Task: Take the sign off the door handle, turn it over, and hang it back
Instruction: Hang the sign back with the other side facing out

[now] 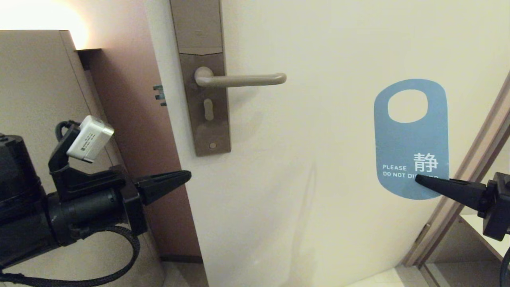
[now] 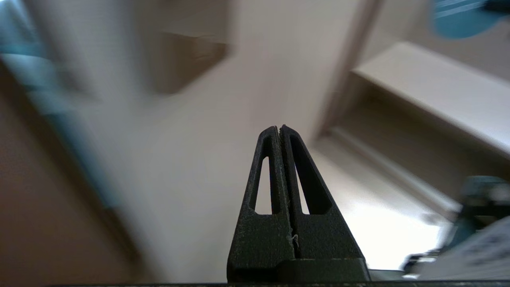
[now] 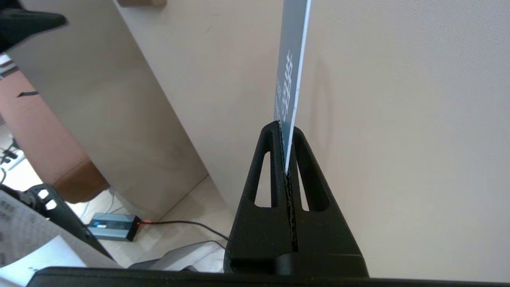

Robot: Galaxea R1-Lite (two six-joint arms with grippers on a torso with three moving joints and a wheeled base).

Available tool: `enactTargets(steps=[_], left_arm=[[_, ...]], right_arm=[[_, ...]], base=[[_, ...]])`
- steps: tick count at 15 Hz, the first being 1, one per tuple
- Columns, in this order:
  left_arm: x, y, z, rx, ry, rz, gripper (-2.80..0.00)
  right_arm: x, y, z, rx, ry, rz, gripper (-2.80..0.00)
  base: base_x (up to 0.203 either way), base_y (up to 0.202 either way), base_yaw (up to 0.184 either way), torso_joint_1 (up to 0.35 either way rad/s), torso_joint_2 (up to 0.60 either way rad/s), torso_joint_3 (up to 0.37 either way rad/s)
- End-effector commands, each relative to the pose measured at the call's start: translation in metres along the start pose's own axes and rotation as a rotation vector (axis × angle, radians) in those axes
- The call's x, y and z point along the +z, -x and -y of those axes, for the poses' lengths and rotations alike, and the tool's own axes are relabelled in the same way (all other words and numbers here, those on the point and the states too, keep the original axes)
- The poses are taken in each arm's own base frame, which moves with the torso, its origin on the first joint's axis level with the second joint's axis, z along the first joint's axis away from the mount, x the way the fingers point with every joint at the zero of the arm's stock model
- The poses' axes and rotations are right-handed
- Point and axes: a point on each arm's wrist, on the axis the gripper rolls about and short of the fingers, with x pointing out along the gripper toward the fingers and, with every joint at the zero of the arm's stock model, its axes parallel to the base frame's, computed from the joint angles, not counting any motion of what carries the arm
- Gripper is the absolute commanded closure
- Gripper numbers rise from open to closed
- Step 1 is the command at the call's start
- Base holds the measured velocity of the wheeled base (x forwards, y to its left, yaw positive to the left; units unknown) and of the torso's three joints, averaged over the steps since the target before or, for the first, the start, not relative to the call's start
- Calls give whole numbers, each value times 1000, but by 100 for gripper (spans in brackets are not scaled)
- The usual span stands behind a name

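The sign (image 1: 410, 139), blue side towards me with white "PLEASE DO NOT DISTURB", is held upright in front of the door, well right of the door handle (image 1: 241, 79). My right gripper (image 1: 417, 179) is shut on its lower edge; in the right wrist view the sign (image 3: 291, 75) stands edge-on out of the right gripper (image 3: 286, 126). The handle lever is bare, on its brown backplate (image 1: 205, 103). My left gripper (image 1: 189, 174) is shut and empty, low at the left by the door's edge, seen in its own view as the left gripper (image 2: 279, 127) with jaws pressed together.
The cream door (image 1: 318, 219) fills the middle. A reddish-brown wall (image 1: 135, 131) and beige cabinet (image 1: 36, 87) stand on the left. The door frame (image 1: 470, 175) and a shelf (image 1: 486, 231) lie at the right. A power brick (image 3: 113, 226) with cable lies on the floor.
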Motion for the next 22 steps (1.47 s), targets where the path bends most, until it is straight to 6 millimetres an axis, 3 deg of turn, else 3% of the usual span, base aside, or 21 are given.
enactTargets(steps=[1, 4, 9, 14, 22], left_arm=[[4, 17, -4, 55, -31, 36, 0], [0, 39, -6, 148, -34, 48, 0], [-13, 75, 10, 268, -25, 58, 0], [-42, 100, 13, 416, 26, 46, 0], [-99, 140, 46, 472, 59, 72, 0]], right_arm=[[-1, -1, 0, -3, 3, 6, 0], [-1, 1, 1, -48, 14, 31, 0], [2, 4, 0, -98, 37, 79, 0], [3, 10, -4, -106, 51, 106, 0], [-1, 22, -11, -109, 67, 137, 0]], base=[[0, 0, 0, 0, 0, 0], [0, 0, 0, 0, 0, 0], [0, 0, 0, 0, 0, 0], [0, 0, 0, 0, 0, 0], [0, 0, 0, 0, 0, 0]])
